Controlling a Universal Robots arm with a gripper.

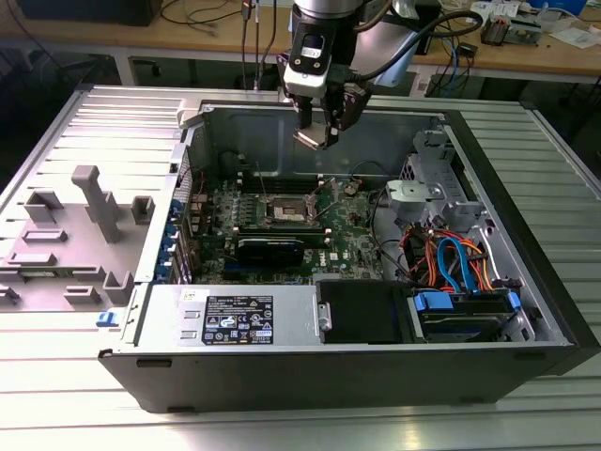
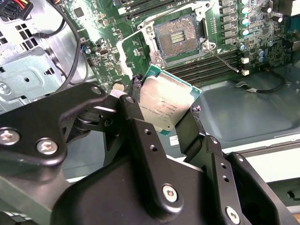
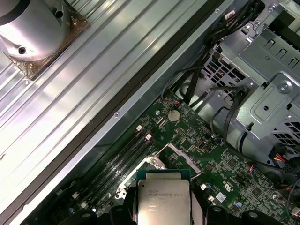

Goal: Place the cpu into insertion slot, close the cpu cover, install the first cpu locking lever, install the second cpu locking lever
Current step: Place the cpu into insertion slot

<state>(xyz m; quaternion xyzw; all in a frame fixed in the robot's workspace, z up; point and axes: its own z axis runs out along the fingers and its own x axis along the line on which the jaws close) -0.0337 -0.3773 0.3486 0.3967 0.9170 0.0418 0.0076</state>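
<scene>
My gripper (image 1: pixel 317 137) hangs over the back wall of the open computer case, shut on the cpu (image 1: pixel 314 140). In the second wrist view the cpu (image 2: pixel 161 105), silvery with a green edge, sits tilted between the two black fingers (image 2: pixel 136 93). In the first wrist view the cpu (image 3: pixel 163 199) shows its printed metal top. The insertion slot (image 2: pixel 178 37) lies uncovered on the green motherboard, below and beyond the chip, with its contact field exposed; in the exterior view the insertion slot (image 1: pixel 286 209) is mid-board. The cpu cover (image 2: pixel 132 49) appears swung up beside the slot. A thin lever (image 2: pixel 222 55) sticks out from the slot's corner.
The case (image 1: pixel 310 366) lies open on a ribbed metal table. Black memory slots (image 2: pixel 206 65) flank the socket. A drive cage (image 1: pixel 427 193) with orange and blue cables (image 1: pixel 451 263) fills the exterior view's right. A grey plastic fixture (image 1: pixel 89 221) sits on the exterior view's left.
</scene>
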